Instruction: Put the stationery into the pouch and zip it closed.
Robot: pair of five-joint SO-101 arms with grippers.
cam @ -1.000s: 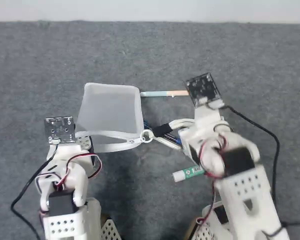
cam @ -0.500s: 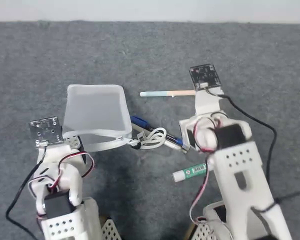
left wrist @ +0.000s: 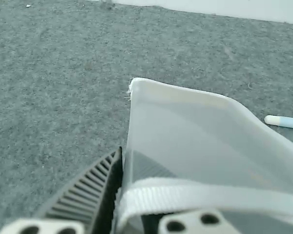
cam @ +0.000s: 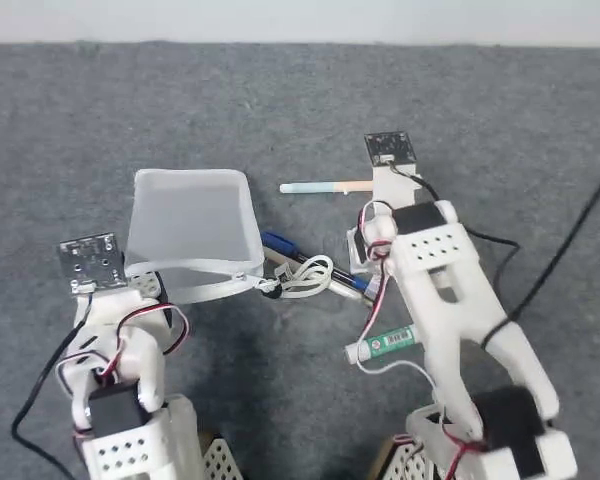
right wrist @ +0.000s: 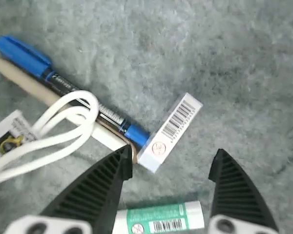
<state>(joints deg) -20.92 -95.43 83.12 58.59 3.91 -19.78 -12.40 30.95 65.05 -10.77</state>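
Pens (cam: 325, 187) number three; one pouch (cam: 195, 225), one glue stick (cam: 380, 343).

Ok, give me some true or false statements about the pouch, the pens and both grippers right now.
1. The left gripper is shut on the edge of the pouch. True.
2. The right gripper holds the green tube. False: it is open above the tube and a small white box, both lying on the table.
3. The blue pen is inside the pouch. False: it lies on the table outside it.
4. The pastel pen lies apart from the other stationery. True.
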